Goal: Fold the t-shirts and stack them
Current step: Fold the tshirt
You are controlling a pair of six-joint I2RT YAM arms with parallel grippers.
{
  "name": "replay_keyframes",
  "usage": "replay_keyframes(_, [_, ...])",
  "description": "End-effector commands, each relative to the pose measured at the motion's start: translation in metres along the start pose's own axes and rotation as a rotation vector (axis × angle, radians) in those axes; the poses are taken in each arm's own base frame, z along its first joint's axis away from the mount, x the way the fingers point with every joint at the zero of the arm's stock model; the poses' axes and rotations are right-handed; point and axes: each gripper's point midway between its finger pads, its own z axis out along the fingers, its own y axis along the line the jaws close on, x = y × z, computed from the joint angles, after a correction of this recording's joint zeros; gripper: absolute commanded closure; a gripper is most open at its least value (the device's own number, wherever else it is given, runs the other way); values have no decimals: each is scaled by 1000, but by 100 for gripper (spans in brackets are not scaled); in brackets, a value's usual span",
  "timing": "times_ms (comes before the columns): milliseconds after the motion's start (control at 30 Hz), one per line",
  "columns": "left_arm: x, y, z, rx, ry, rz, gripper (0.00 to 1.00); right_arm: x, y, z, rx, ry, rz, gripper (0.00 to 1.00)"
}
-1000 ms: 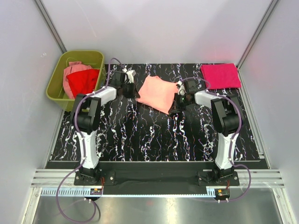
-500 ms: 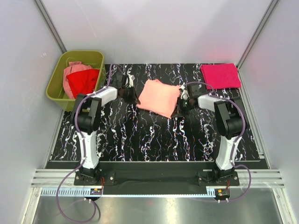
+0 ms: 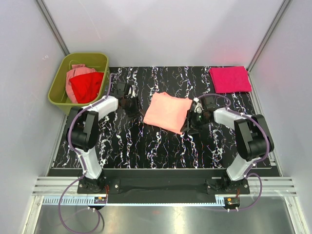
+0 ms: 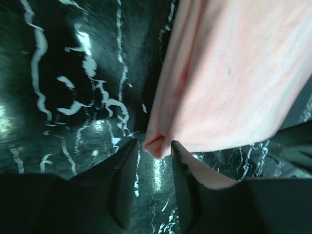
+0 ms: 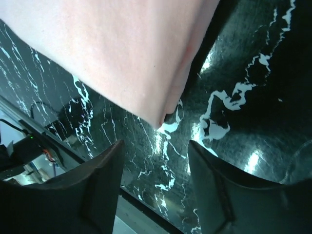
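A folded salmon-peach t-shirt (image 3: 167, 111) lies flat mid-table, between my two grippers. My left gripper (image 3: 133, 104) stands open at its left corner. In the left wrist view that corner (image 4: 155, 144) sits loose right at the tips of the left gripper (image 4: 153, 143), unpinched. My right gripper (image 3: 189, 122) is open just off the shirt's near right corner. The right wrist view shows the cloth (image 5: 122, 53) ahead of the right gripper (image 5: 155, 144), with bare table between the fingers. A folded magenta t-shirt (image 3: 230, 79) lies at the back right. Red (image 3: 87, 86) and dusty pink (image 3: 78, 72) t-shirts sit crumpled in the bin.
An olive-green bin (image 3: 57, 91) stands off the mat's back left corner. The black marbled mat (image 3: 146, 146) ends near the arm bases. Grey walls enclose the left, right and back sides.
Both grippers have opened and let go of the salmon-peach shirt. The shirt now lies flatter and slightly nearer, and both arms have drawn back a little from its corners.
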Motion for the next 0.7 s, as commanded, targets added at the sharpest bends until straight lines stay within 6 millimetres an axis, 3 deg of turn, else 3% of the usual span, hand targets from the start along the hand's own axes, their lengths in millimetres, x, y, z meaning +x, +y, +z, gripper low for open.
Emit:
replay_keyframes(0, [-47,-23,-36,-63,-159,63,60,-19,9,-27,45,-75,-16,36])
replay_keyframes(67, [-59,-32,-46,-86,-208,104,59,-31,12,-35,39,-105,-11,30])
replay_keyframes(100, [-64,-46,-49,-57,-225,125,59,-40,5,-38,42,-124,11,29])
replay_keyframes(167, [-70,-70,-45,50,-238,150,59,-63,2,-44,43,-163,14,23])
replay_keyframes(300, [-80,-92,-23,152,-219,180,58,-107,-15,-46,46,-229,13,19])
replay_keyframes(333, [-78,-86,-6,148,-183,175,58,-118,-18,-48,43,-250,8,19])
replay_keyframes(367, [-80,-84,1,142,-173,186,58,-136,-10,-52,29,-280,-27,19])
replay_keyframes(400, [-90,-89,2,149,-187,200,58,-143,-14,-44,25,-265,-28,18])
replay_keyframes(433, [-91,-80,18,131,-168,196,58,-149,-14,-42,19,-257,-48,18])
replay_keyframes(467, [-95,-79,23,123,-169,203,58,-167,-6,-46,7,-284,-79,16])
replay_keyframes(500, [-103,-81,26,123,-181,208,57,-171,-12,-36,13,-267,-81,16])
replay_keyframes(533, [-105,-76,38,118,-173,203,57,-186,-10,-40,19,-291,-119,16])
replay_keyframes(633, [-117,-72,52,129,-188,199,56,-192,-35,-19,60,-222,-84,14])
replay_keyframes(667, [-121,-70,55,127,-192,199,55,-201,-30,-19,38,-223,-97,13])
